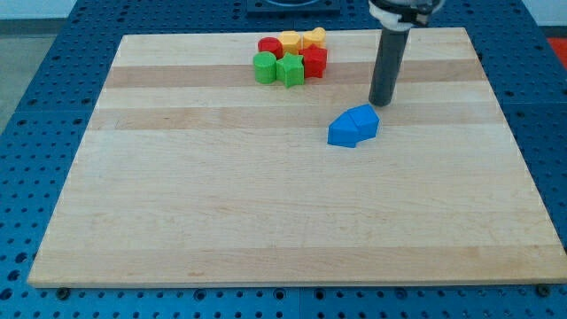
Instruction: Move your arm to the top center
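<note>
The wooden counter [266, 221] fills most of the frame, a pale plank board lying on a blue perforated base [35, 89] that shows along every edge. Most of the board's surface is bare.

My arm comes in from the upper right of the frame, its pale collar [403, 11] cut off by the top edge, and the dark rod [388, 66] drops from it almost straight down, leaning only slightly. My tip [381, 104] rests on the counter right of centre in the upper part of the frame, so it sits to the right of the board's top centre and a little below it. There is no pincer on this rig, so there is nothing to open or close and nothing is held.

Just below and left of my tip lie two blue blocks pressed together: a larger blue block [344, 131] and a smaller blue block [363, 119] nearest the tip, close to it though I cannot tell whether they touch.

Near the top centre sits a tight cluster, well apart from my tip: a red block [270, 44], an orange-yellow block [291, 41], a yellow block [314, 37], a red block on the right [314, 61], a green cylinder-like block [265, 67] and a green block [290, 70].
</note>
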